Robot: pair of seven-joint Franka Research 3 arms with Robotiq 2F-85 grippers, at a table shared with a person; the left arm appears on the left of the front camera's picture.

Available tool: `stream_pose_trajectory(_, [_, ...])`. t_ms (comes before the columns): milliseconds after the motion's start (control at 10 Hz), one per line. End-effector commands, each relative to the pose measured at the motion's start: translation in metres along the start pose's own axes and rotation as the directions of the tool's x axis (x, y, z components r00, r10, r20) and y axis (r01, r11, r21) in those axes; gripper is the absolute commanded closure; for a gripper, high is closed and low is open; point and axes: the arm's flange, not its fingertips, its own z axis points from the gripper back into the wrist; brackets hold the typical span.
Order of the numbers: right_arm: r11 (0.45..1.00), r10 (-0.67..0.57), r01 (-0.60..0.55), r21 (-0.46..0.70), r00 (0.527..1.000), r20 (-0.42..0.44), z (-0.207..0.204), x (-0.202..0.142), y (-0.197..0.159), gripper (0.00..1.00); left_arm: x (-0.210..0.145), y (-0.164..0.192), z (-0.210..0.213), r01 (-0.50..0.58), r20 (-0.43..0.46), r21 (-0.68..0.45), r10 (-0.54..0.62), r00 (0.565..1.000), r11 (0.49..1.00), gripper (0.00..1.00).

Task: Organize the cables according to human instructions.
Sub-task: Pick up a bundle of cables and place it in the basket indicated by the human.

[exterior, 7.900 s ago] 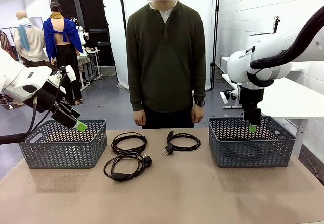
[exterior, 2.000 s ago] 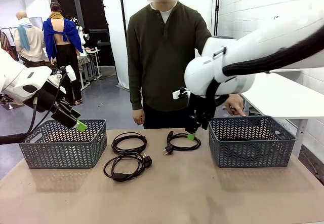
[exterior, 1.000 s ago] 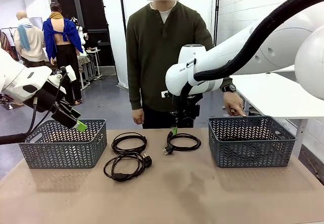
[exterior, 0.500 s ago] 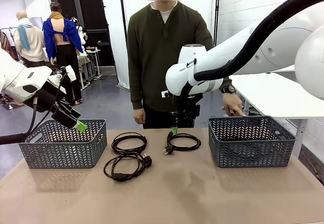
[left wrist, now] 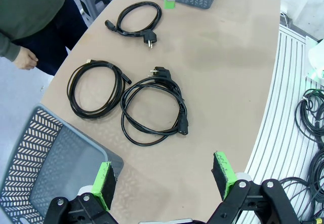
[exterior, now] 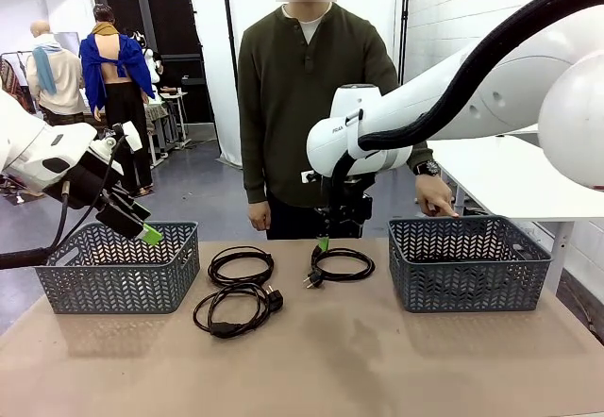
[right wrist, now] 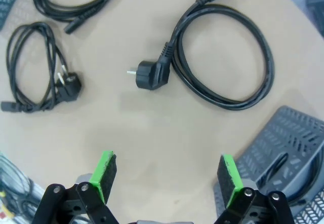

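From the front, we see three black cables coiled on the table (exterior: 377,360). The back cable (exterior: 241,265) and the front cable (exterior: 236,308) lie near the middle, and the right cable (exterior: 342,264) is just beside the right basket (exterior: 469,261). The right hand (exterior: 322,243) hangs over the left end of the right cable, and from here we cannot tell if it is open. The left hand (exterior: 146,235) is up in the air by the rim of the left basket (exterior: 118,266). A person (exterior: 307,106) stands at the far side. The person's hand (exterior: 436,195) is at the far rim of the right basket, with a finger out toward it.

From the left wrist, we see the left hand (left wrist: 163,181) wide open and holding nothing. One of its pads (left wrist: 105,183) is over the corner of the left basket (left wrist: 45,183). The front cable (left wrist: 152,105) and the back cable (left wrist: 96,87) lie side by side on the table. The right cable (left wrist: 134,21) is farther off, close to the right hand (left wrist: 170,1).

From the right wrist, we see the right hand (right wrist: 167,176) open too, above bare table, gripping nothing. The right cable (right wrist: 223,62) lies ahead of it, and its round plug (right wrist: 149,74) points away from the coil. A fourth cable (right wrist: 283,168) lies inside the right basket (right wrist: 283,133).
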Motion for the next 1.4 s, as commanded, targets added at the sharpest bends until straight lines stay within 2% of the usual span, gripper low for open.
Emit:
stream_pose_trajectory(0, [0.993, -0.121, 0.121, -0.001, 0.992, -0.032, -0.010, 0.036, 0.005, 0.00, -0.003, 0.002, -0.001, 0.004, 0.013, -0.016, -0.004, 1.000, 1.000, 0.00])
stream_pose_trajectory(300, [0.957, -0.290, 0.290, -0.011, 0.957, -0.006, -0.027, 0.066, 0.002, 0.00, -0.003, 0.002, -0.001, 0.004, 0.013, -0.016, -0.004, 1.000, 1.000, 0.00])
stream_pose_trajectory(600, [0.923, -0.383, 0.382, -0.040, 0.924, -0.003, -0.053, 0.079, 0.002, 0.00, -0.003, 0.002, -0.001, 0.004, 0.013, -0.016, -0.004, 1.000, 1.000, 0.00])
stream_pose_trajectory(800, [0.909, -0.415, 0.415, -0.046, 0.910, -0.004, -0.067, 0.082, -0.003, 0.00, -0.003, 0.002, -0.001, 0.004, 0.013, -0.016, -0.004, 1.000, 1.000, 0.00])
stream_pose_trajectory(900, [0.899, -0.433, 0.434, -0.065, 0.901, 0.026, -0.072, 0.083, -0.005, 0.00, -0.003, 0.002, -0.001, 0.004, 0.013, -0.016, -0.004, 1.000, 1.000, 0.00])
stream_pose_trajectory(1100, [0.887, -0.458, 0.457, -0.070, 0.889, 0.009, -0.082, 0.084, -0.007, 0.00, -0.003, 0.002, -0.001, 0.004, 0.013, -0.016, -0.004, 1.000, 1.000, 0.00])
stream_pose_trajectory(1300, [0.903, -0.429, 0.428, -0.026, 0.903, -0.010, -0.081, 0.076, -0.009, 0.00, -0.003, 0.002, -0.001, 0.004, 0.013, -0.016, -0.004, 1.000, 1.000, 0.00])
